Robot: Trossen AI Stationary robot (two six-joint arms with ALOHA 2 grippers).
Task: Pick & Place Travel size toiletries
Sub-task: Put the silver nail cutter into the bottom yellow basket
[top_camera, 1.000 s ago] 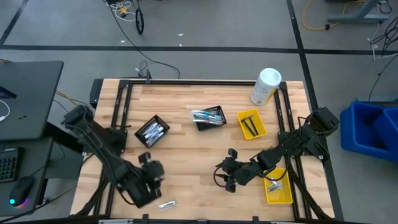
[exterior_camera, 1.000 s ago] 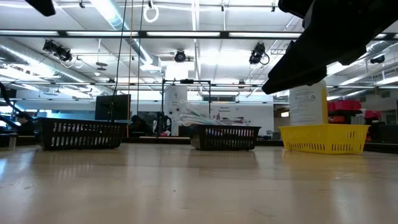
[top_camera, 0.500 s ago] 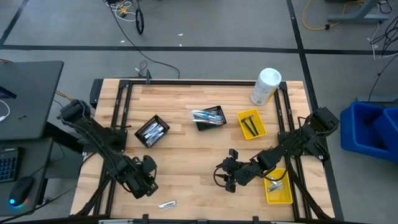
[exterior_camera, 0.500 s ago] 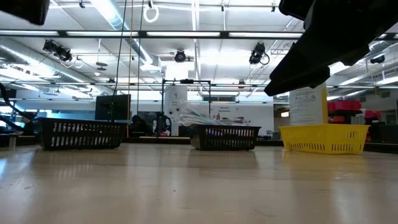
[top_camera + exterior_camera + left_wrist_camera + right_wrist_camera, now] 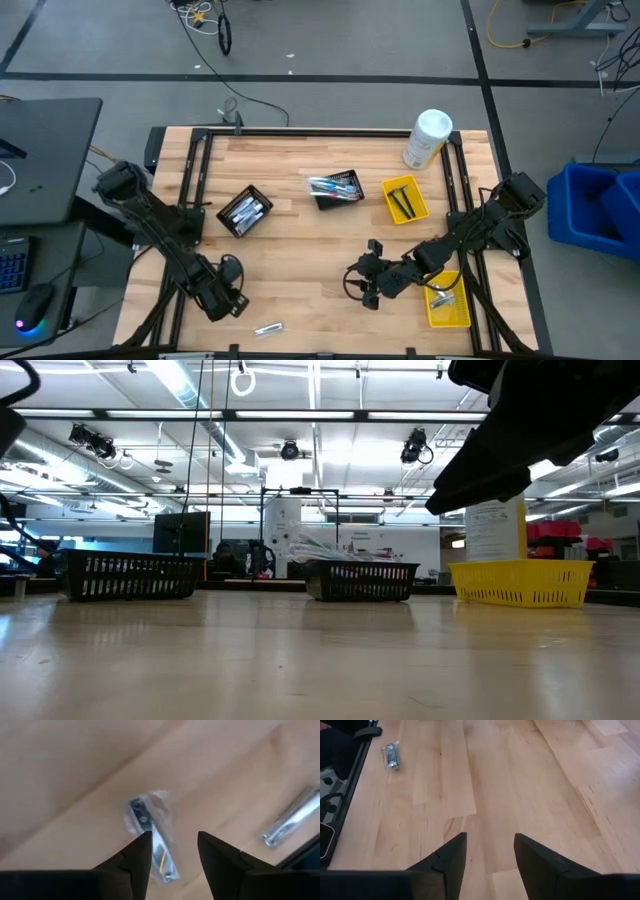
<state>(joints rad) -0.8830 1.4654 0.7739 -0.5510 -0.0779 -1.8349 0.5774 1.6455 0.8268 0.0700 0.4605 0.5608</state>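
Note:
A clear-wrapped silvery toiletry packet (image 5: 150,837) lies flat on the wood just beyond my left gripper (image 5: 172,840), which hangs open over it near the table's front left, pointing steeply down. In the high view that gripper (image 5: 230,298) hides this packet. A second silvery packet (image 5: 267,327) (image 5: 292,822) lies flat near the front edge. My right gripper (image 5: 368,285) (image 5: 490,840) hovers open over bare wood right of centre.
Two black mesh baskets (image 5: 245,211) (image 5: 336,187) hold toiletries mid-table. A yellow tray (image 5: 405,198) holds dark items, and another yellow tray (image 5: 447,300) sits at the front right. A white canister (image 5: 427,138) stands at the far right. Black frame rails line the sides.
My left gripper has come down toward the table and shifted a little toward the left edge, rolling its wrist as it sank. It now stands low over the packet. My right arm has kept still.

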